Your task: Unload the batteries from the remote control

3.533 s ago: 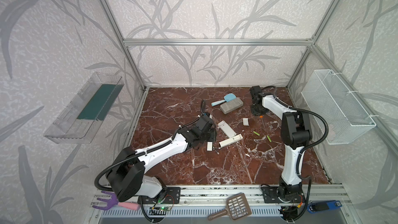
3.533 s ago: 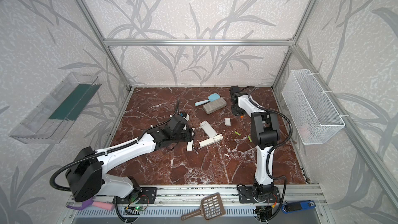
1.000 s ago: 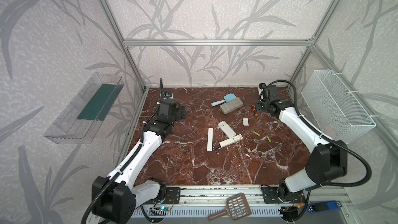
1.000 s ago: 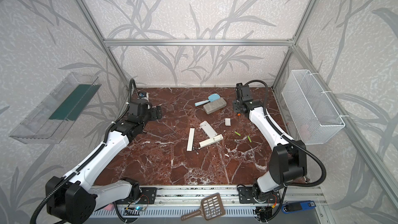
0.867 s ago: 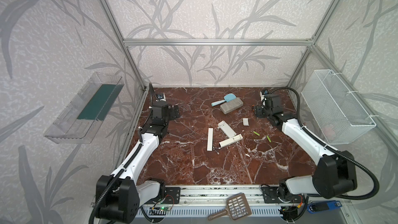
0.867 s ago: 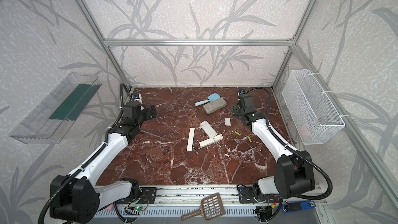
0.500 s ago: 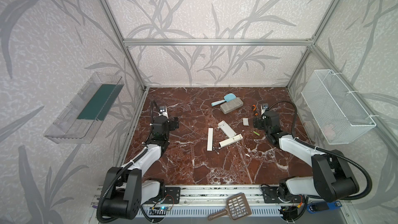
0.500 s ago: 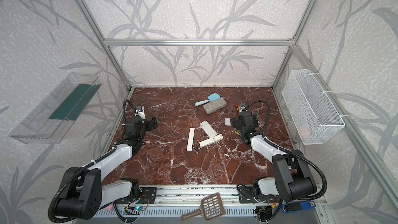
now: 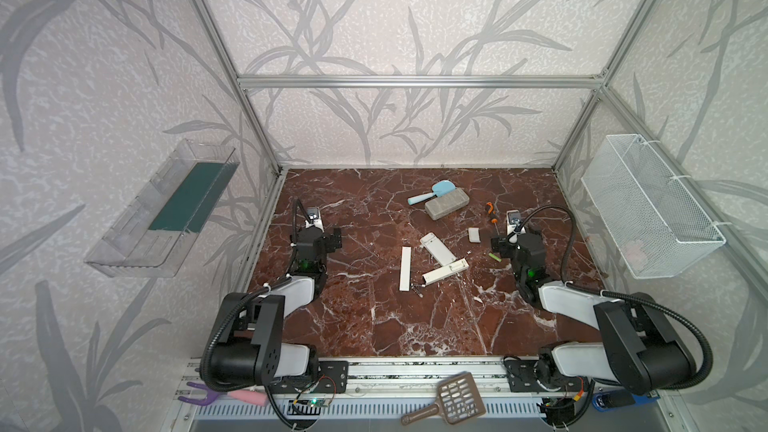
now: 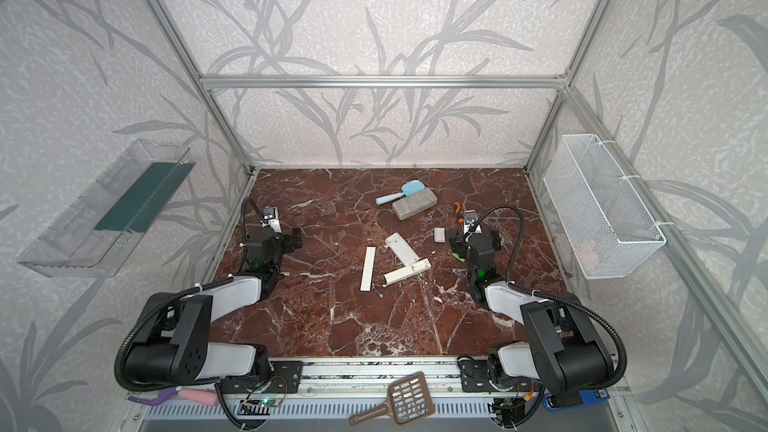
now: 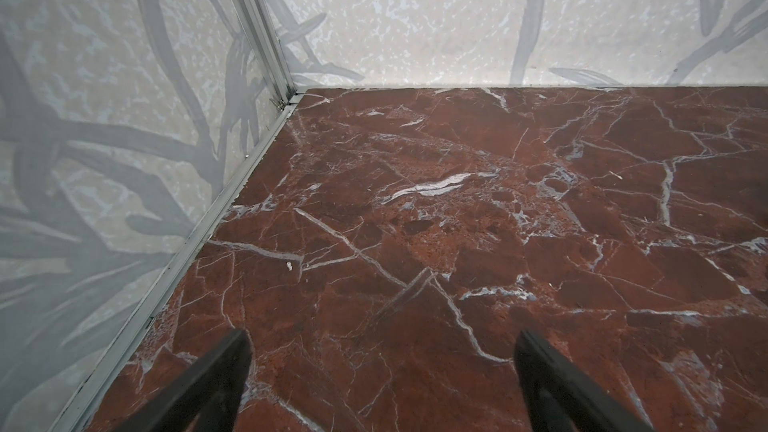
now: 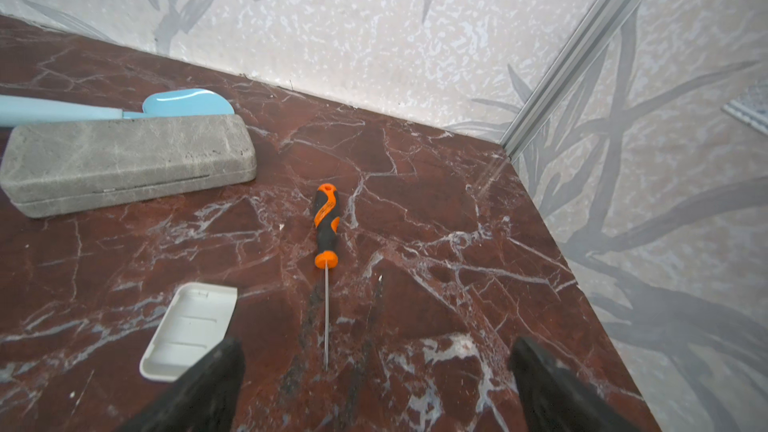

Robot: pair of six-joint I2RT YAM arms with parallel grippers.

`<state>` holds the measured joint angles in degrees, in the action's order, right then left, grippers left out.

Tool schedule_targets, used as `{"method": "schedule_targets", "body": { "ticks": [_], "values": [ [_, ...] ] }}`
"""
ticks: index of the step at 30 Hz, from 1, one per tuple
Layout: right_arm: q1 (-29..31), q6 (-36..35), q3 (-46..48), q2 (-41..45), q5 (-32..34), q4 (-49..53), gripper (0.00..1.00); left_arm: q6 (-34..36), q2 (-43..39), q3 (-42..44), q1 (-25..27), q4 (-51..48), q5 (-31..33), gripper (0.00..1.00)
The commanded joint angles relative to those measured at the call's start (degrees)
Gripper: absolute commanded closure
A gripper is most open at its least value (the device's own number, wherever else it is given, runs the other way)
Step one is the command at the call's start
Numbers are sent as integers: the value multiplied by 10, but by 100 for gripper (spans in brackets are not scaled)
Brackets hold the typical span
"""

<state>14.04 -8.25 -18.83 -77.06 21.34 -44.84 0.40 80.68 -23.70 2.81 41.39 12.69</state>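
Observation:
In both top views the white remote control lies in pieces mid-floor: one body (image 9: 436, 248) (image 10: 401, 249), another (image 9: 444, 272) (image 10: 407, 271) and a flat strip (image 9: 405, 263) (image 10: 368, 268). Small dark metal bits lie at their near end. A lime green battery (image 9: 494, 257) (image 10: 458, 257) lies just left of my right gripper (image 9: 515, 241) (image 10: 476, 243) (image 12: 376, 347), which is open and empty. My left gripper (image 9: 322, 238) (image 10: 276, 241) (image 11: 382, 338) stands open over bare floor at the left wall.
An orange-handled screwdriver (image 12: 326, 226) (image 9: 490, 211) and a small white cover (image 12: 189, 332) (image 9: 473, 234) lie in front of the right gripper. A grey case (image 9: 446, 203) (image 12: 124, 160) and a blue scoop (image 9: 434, 192) lie at the back. A wire basket (image 9: 648, 209) hangs on the right wall.
Both arms have drawn back toward the front and folded low. The right gripper has opened wide and left the screwdriver lying at the back right.

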Motion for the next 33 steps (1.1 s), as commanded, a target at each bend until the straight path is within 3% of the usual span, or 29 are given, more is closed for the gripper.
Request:
{"method": "schedule_targets", "body": {
  "ticks": [1, 5, 9, 14, 17, 22, 33],
  "values": [
    [1, 3, 33, 4, 8, -76, 1, 2, 28, 27, -3, 90, 5, 0],
    [-13, 2, 42, -24, 6, -139, 1, -3, 56, 39, -4, 138, 14, 0],
    [-35, 34, 41, -60, -47, -172, 1, 3, 105, 63, -4, 233, 14, 0],
    [-38, 25, 71, -177, -64, -347, 1, 4, 95, 46, -6, 189, -8, 0],
    [-40, 33, 54, -155, -59, -284, 1, -5, 92, 30, -24, 150, -43, 0],
    [-42, 40, -16, -146, -42, -150, 1, -14, 91, 23, -30, 131, -44, 1],
    [-51, 49, -16, -144, -53, -145, 1, -13, 91, 23, -30, 131, -44, 1]
  ]
}}
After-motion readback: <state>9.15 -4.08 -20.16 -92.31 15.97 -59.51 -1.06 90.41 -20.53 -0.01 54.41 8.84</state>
